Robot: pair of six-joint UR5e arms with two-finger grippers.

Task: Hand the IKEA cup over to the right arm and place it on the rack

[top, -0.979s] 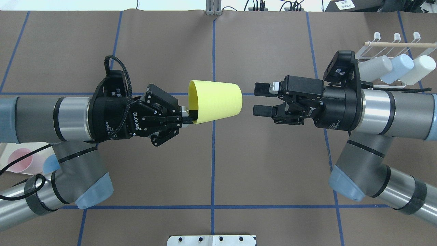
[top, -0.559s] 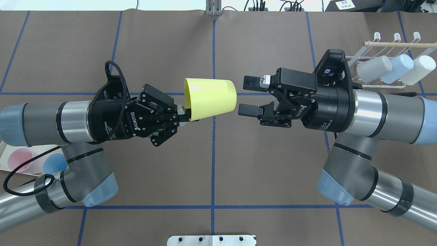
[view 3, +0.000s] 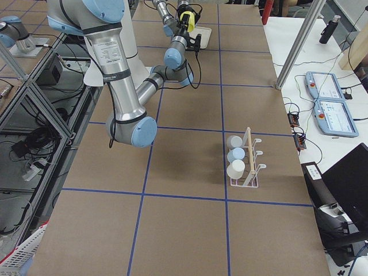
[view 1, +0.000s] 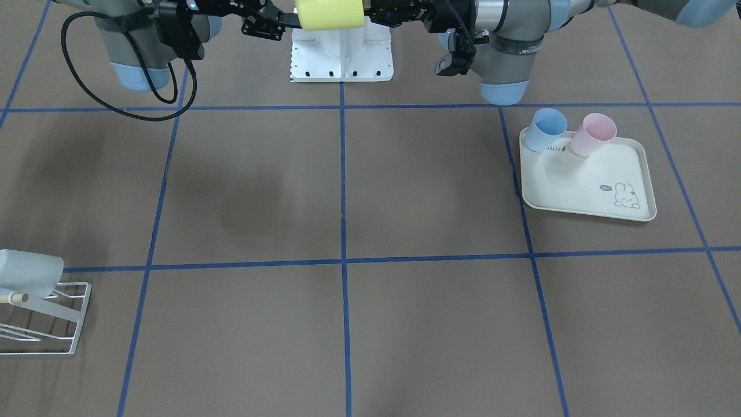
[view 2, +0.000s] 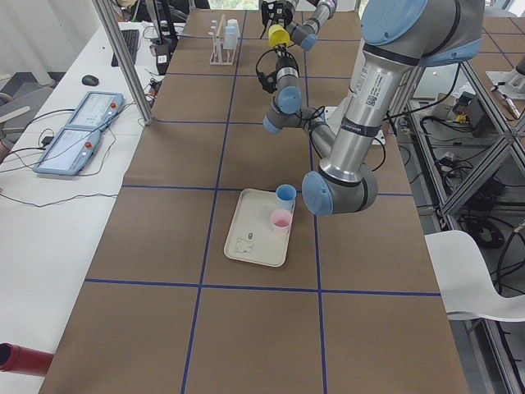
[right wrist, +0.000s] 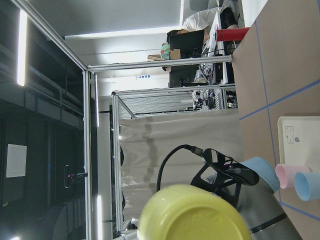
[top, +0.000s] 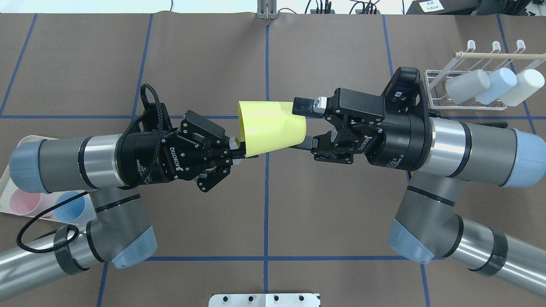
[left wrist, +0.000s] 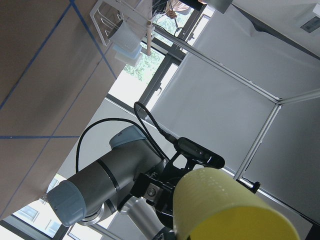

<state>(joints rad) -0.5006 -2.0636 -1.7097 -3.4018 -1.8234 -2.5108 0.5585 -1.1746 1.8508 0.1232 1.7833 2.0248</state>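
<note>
I am at the hand-over. My left gripper (top: 239, 150) is clamped on the rim of the yellow IKEA cup (top: 271, 128) and holds it on its side in the air, above the middle of the worktop. The mouth faces my left wrist and the closed base faces my right arm. My right gripper (top: 303, 125) has its fingers apart, one on either side of the base end. I cannot tell whether either pad touches the wall.

To do this well, I judge that the right gripper should go a little deeper along the tapered wall before it closes, since a narrow cone can squirt out of a shallow pinch. It should close squarely across the cup, and the left gripper should let go only once that hold is firm.

The cream tray (view 1: 584, 185) lies toward the worktop's left end. A blue cup (view 1: 547, 128) and a pink cup (view 1: 590, 134) stand on it side by side, both looking empty.

The white rack (top: 482, 55) stands toward the far right corner with three cups slid onto its rods: grey (top: 468, 86), pale blue (top: 495, 85) and cream (top: 521, 87). The next free rod appears to be on the rack's side opposite the cups.
</note>
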